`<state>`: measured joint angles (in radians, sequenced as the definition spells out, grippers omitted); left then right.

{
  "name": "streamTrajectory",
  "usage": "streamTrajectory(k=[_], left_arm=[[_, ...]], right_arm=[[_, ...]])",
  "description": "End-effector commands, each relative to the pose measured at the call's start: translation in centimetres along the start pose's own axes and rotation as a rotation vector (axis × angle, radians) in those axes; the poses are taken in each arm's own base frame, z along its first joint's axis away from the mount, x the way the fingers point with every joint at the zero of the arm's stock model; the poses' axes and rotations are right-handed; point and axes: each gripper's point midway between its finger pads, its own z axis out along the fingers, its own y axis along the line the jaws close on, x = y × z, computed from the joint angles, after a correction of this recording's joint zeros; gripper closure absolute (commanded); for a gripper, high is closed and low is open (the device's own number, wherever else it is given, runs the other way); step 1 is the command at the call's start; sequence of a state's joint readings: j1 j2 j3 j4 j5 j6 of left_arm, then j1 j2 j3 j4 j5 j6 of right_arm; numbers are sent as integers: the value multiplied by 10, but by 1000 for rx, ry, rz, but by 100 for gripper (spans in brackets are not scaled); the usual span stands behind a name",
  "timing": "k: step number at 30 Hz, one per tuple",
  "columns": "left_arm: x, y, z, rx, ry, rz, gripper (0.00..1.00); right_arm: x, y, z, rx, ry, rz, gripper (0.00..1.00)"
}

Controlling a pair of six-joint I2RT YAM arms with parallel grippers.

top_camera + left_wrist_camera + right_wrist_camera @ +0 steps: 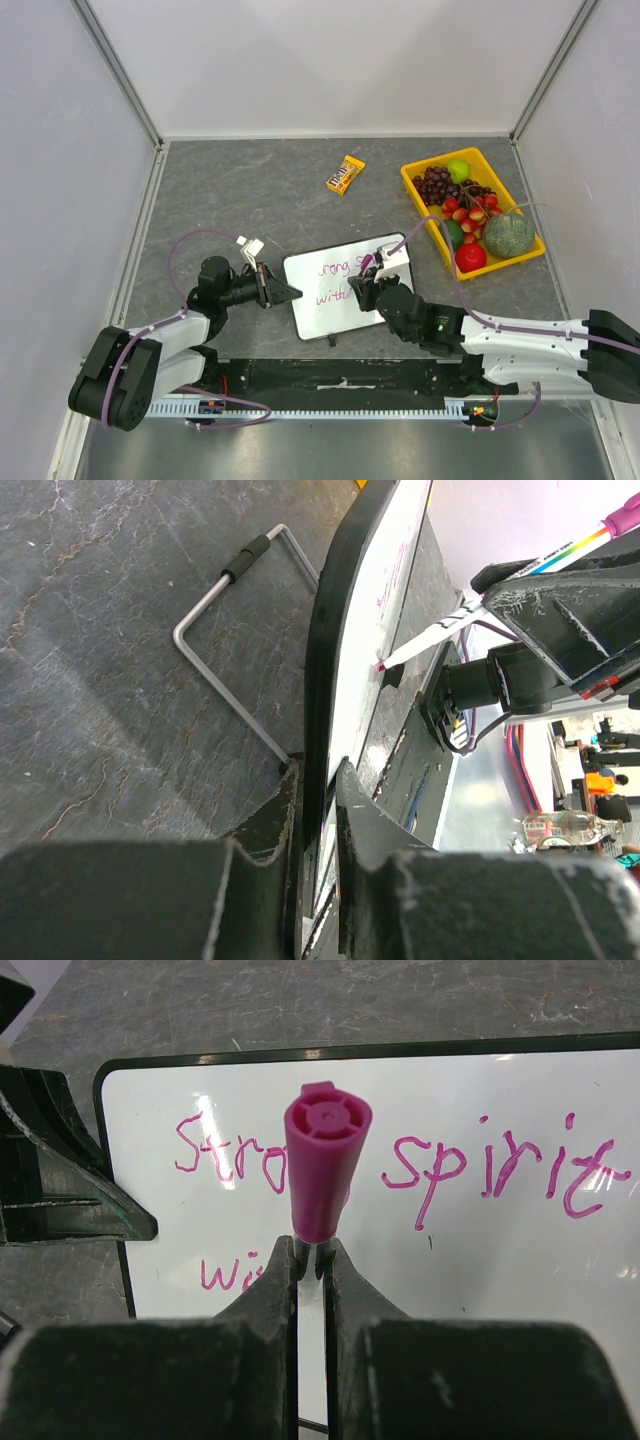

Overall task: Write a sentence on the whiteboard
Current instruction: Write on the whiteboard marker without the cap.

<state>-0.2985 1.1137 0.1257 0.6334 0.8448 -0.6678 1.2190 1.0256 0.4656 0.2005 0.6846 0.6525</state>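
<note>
While marker (325,1160) hides part, sentence (500,1170) perhaps continues.

Pink handwriting on the whiteboard (480,1290) — the only text you can read here.
In the right wrist view you see the sentence (500,1165) in two lines. The far line begins "Stro" at the left, then the pink marker (325,1170) covers the rest of that word, and "spirit" stands to its right. The near line starts "Wi" at the left, with the rest hidden. In the top view that near line looks like "with", though it is small. The orange snack packet (346,174), lying far from the board, carries print — you cannot make it out at this size.
</note>
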Motion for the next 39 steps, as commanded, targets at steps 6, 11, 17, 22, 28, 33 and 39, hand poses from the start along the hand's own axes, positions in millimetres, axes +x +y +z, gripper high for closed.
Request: streamTrajectory(k=[6,11,17,22,28,33,39], left_arm=[[7,18,-2,-76,-1,-9,98],[7,18,-2,-76,-2,-10,98],[7,18,-2,-76,-1,-9,98],[7,18,-2,-77,-3,-10,98],[7,18,-2,-76,-2,-10,98],[7,18,-2,-75,-2,-9,98],[7,18,-2,-75,-2,-9,98]], right_arm=[[-30,2,-7,-3,-52,-8,100],[-48,7,-8,1,-88,-11,100],[-49,5,-5,26,-94,-25,100],[-45,4,0,39,-85,-33,100],[-34,0,3,55,-68,-45,100],[-24,-7,4,73,-49,-57,100],[-11,-12,2,70,-19,-62,100]])
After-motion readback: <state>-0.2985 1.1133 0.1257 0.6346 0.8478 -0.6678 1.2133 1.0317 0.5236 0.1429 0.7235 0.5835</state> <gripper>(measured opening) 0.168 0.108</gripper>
